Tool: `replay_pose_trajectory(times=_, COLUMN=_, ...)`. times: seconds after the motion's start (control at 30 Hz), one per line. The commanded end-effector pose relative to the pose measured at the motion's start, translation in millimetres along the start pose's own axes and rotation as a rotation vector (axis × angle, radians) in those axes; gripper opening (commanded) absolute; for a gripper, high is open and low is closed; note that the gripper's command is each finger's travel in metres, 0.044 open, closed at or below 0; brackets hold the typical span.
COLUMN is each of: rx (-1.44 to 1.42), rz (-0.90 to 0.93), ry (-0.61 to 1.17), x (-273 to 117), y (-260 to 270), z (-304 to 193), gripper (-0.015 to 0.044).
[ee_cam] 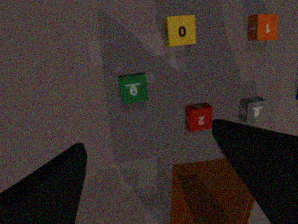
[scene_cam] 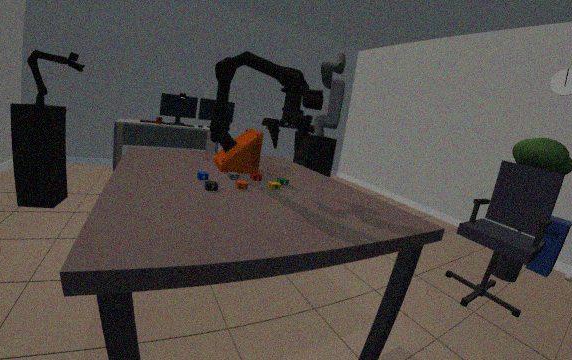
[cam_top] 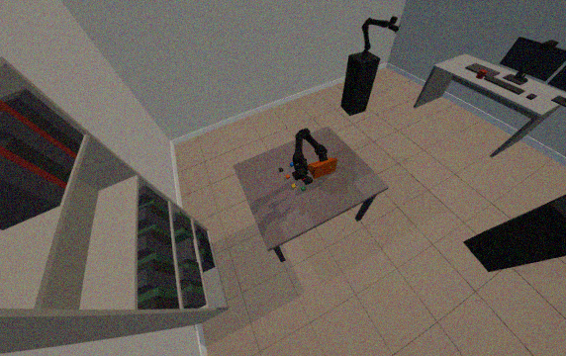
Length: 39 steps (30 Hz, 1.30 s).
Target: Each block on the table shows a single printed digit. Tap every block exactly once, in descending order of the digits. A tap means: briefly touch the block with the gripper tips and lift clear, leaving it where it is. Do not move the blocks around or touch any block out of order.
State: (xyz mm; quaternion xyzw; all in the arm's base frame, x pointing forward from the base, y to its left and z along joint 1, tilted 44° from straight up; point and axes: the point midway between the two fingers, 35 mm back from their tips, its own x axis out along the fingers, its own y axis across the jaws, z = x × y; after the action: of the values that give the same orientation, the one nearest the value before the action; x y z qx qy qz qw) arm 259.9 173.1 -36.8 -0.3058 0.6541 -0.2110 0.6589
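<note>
We see the black arm arched over the far end of the bench (scene_cam: 176,235), its tool (scene_cam: 286,131) hanging well above the surface with its fingers spread wide and gripping nothing. In the wrist view the 2 dark fingertips frame the lower corners of the picture, far apart, with bare bench and blocks between them. A yellow block (ee_cam: 181,30) printed with a 0 lies near the top of that view, an orange block (ee_cam: 264,27) just to its right at the same height; the digit on the orange one is too blurred for us to read. Lower and to the left sits a green block (ee_cam: 133,88), and lower right of it a red block (ee_cam: 198,117) with a grey block (ee_cam: 252,108) close beside it; the grey one's digit is also unclear to us, but the red one shows a 2 and the green one a 6 or a 9. From the exterior camera we count 7 small blocks scattered in 2 loose rows in front of an orange wedge-shaped stand (scene_cam: 241,152), among them a blue block (scene_cam: 202,175) and a black block (scene_cam: 211,186) at the left end, well apart from the tool. None of the blocks touches another, and all rest flat on the bench.
</note>
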Motion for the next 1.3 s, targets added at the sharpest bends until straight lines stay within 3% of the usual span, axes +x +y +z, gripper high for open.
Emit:
replay_pose_trajectory(times=0.0, rx=0.016, rz=0.001, ry=0.01, x=25, y=2, z=0, gripper=0.0321)
replay_pose_trajectory(times=0.13, rx=0.017, rz=-0.002, ry=0.01, x=80, y=0, z=-2, gripper=0.0216)
replay_pose_trajectory(times=0.4, rx=0.017, rz=-0.003, ry=0.01, x=82, y=0, z=-3, gripper=0.002)
replay_pose_trajectory(times=1.27, rx=0.017, rz=-0.004, ry=0.009, x=107, y=0, z=-3, gripper=0.002)
